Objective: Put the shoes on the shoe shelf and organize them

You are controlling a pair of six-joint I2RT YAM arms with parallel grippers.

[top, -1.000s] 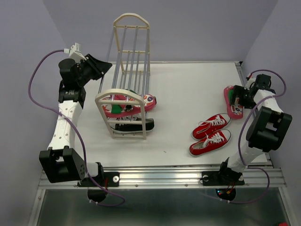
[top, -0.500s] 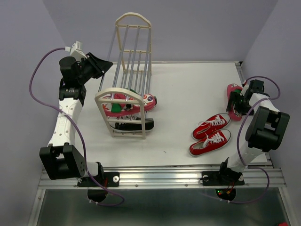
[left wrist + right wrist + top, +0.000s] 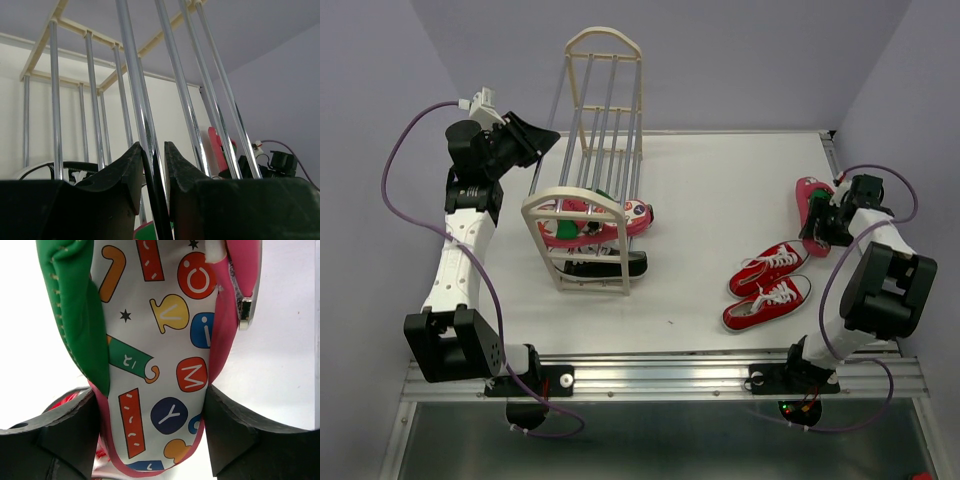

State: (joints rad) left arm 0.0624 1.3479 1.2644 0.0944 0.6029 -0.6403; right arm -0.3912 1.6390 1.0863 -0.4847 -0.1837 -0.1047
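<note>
Two robot arms work over a white table (image 3: 720, 170). The left gripper (image 3: 546, 136) is up against the cream shoe shelf (image 3: 572, 198) on its far left side. Seen from the left wrist, its jaws are drawn narrow, with one thin grey rod (image 3: 134, 75) pinched in the slim gap between the dark fingers (image 3: 122, 167).

On the far right of the table the right gripper (image 3: 822, 222) holds a pink flip-flop (image 3: 810, 195). The right wrist camera shows the sandal's letter-printed footbed and green strap filling the space between the fingers, which press against its pink edges on both sides (whether it is lifted or lying on the table cannot be told).

Inside the shelf, near its front arched frame, a second flip-flop (image 3: 595, 222) lies on one tier, one end poking out past the frame on the right. A black sneaker (image 3: 608, 267) with a white sole sits on the tier just below it. Two red sneakers (image 3: 768, 285) with white laces lie side by side on the table, set at the same angle. They are well apart from the shelf and just left of the right arm – the toe of one is right up against the held flip-flop.
</note>
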